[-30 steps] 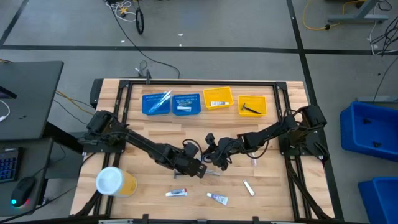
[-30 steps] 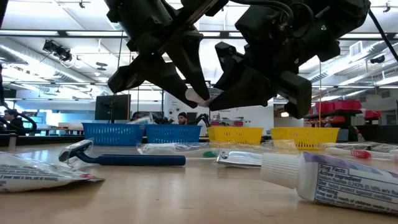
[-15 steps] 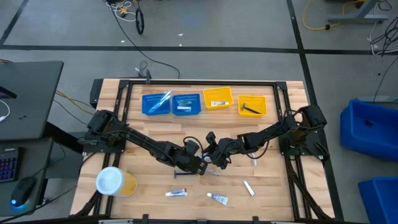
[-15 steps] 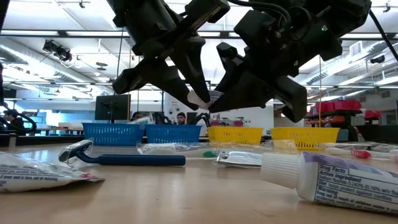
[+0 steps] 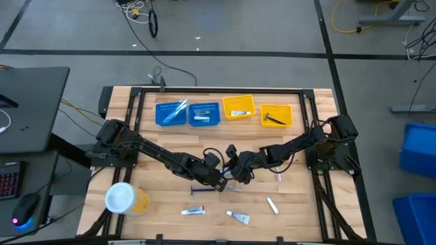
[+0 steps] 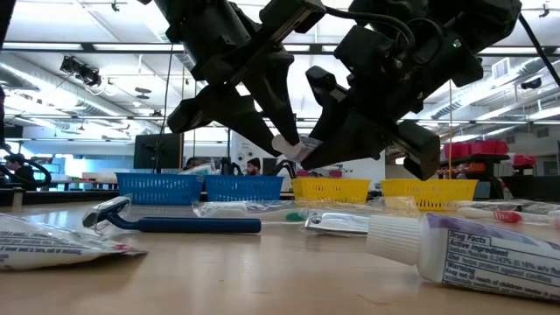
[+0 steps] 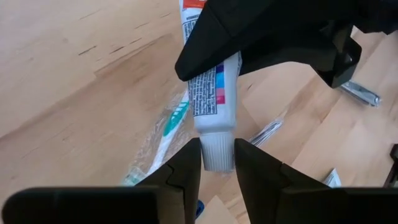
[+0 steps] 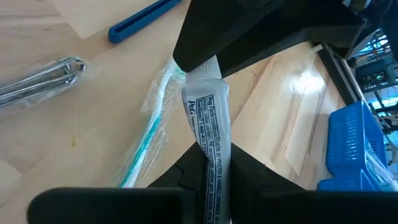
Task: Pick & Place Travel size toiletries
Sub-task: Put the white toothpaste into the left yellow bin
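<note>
Step in hand: you are passing one toothpaste tube (image 8: pixel 210 134) between the arms, in the air above the middle of the table (image 5: pixel 310 204).
Right gripper (image 8: pixel 208 163): it is closed on the flat tail end of the tube.
Left gripper (image 7: pixel 217 157): its fingers (image 7: pixel 186 168) stand on both sides of the cap end; if they press or are letting go, you cannot tell.
Next move: I judge one gripper must hold firmly before the other opens, otherwise the tube falls.
Under the hand-over: a wrapped toothbrush (image 8: pixel 152 134), a blue-handled razor (image 6: pixel 179 224), a wrapped nail clipper (image 8: pixel 37 78).
Front of table: more tubes (image 5: pixel 238 218) and a yellow tub (image 5: pixel 127 199) with a white lid.
Far edge: two blue trays (image 5: pixel 172 113) and two yellow trays (image 5: pixel 239 107), some already holding items.
Room: an open workshop with ceiling lights; persons sit far behind.
</note>
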